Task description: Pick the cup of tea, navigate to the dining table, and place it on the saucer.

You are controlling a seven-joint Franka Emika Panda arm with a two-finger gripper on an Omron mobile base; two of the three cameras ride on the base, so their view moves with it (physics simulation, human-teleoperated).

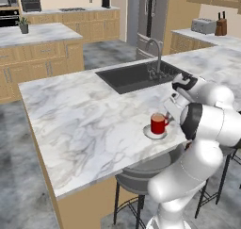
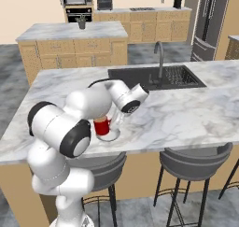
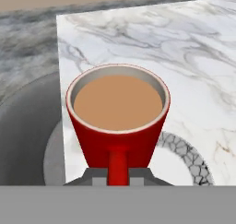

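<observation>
Grey bar stools [image 2: 191,161] are standing nearest, tucked under the edge of the marble desk [image 1: 89,124], where the red cup of tea [image 1: 158,123] is sitting upright on the saucer [image 1: 155,134], close to that edge. The fingers [image 3: 118,174] are pinching shut on the cup's handle. Farther along, the black sink [image 1: 134,76] and chrome faucet [image 1: 156,53] are sitting, and beyond them a kitchen island with a potted plant [image 1: 23,25] and wooden cabinets [image 1: 89,25] are lining the room.

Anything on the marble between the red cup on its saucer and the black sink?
No. In the left base view, only bare veined marble separates the glossy red cup on its grey-white saucer from the black inset sink.
</observation>
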